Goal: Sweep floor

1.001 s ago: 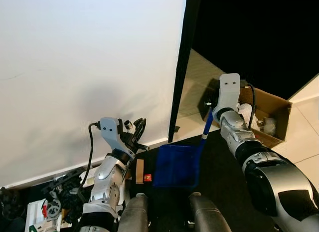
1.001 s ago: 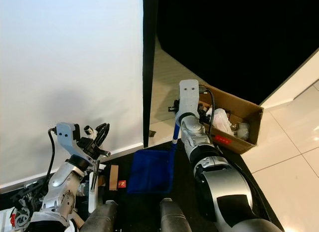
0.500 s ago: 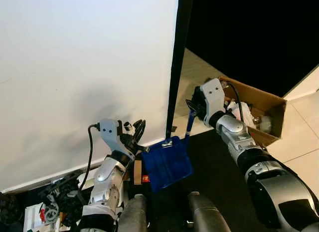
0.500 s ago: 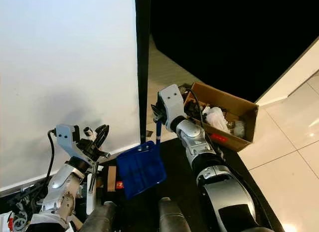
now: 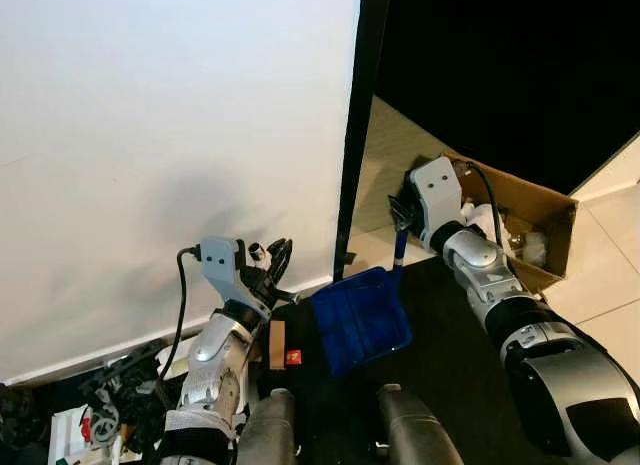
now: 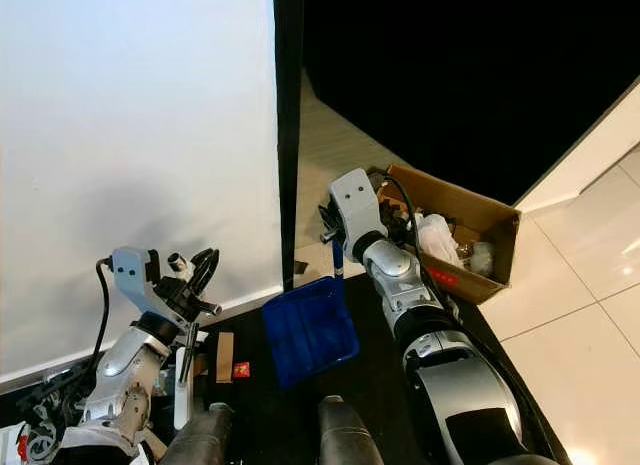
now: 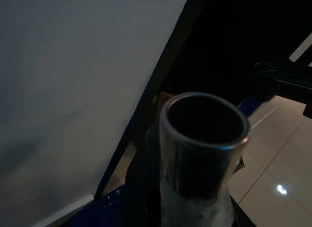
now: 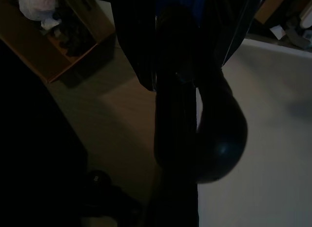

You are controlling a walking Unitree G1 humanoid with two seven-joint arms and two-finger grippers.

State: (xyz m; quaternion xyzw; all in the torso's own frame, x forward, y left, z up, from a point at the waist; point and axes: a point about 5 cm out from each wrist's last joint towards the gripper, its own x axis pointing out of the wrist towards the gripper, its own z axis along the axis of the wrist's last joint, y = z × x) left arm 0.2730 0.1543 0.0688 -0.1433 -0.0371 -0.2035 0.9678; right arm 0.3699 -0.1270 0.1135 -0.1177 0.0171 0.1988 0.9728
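A blue dustpan [image 5: 358, 320] hangs tilted above the black mat [image 5: 450, 355], just in front of my knees. Its thin blue handle [image 5: 398, 253] runs up into my right gripper [image 5: 402, 217], which is shut on it beside the black edge of the white panel. In the right wrist view the dark fingers close around the handle's rounded end [image 8: 217, 139]. My left gripper [image 5: 276, 271] is held up near the white panel [image 5: 170, 135], shut on a silver broom handle [image 7: 204, 134] whose open tube end shows in the left wrist view.
An open cardboard box [image 5: 535, 200] with crumpled rubbish stands on the tiles at the right, just behind my right arm. Cables and small clutter [image 5: 110, 400] lie along the panel's foot at the lower left. A red scrap [image 5: 294, 357] lies on the mat.
My right gripper has swung the dustpan back to the right, away from the panel's foot. The left arm has stayed where it was.
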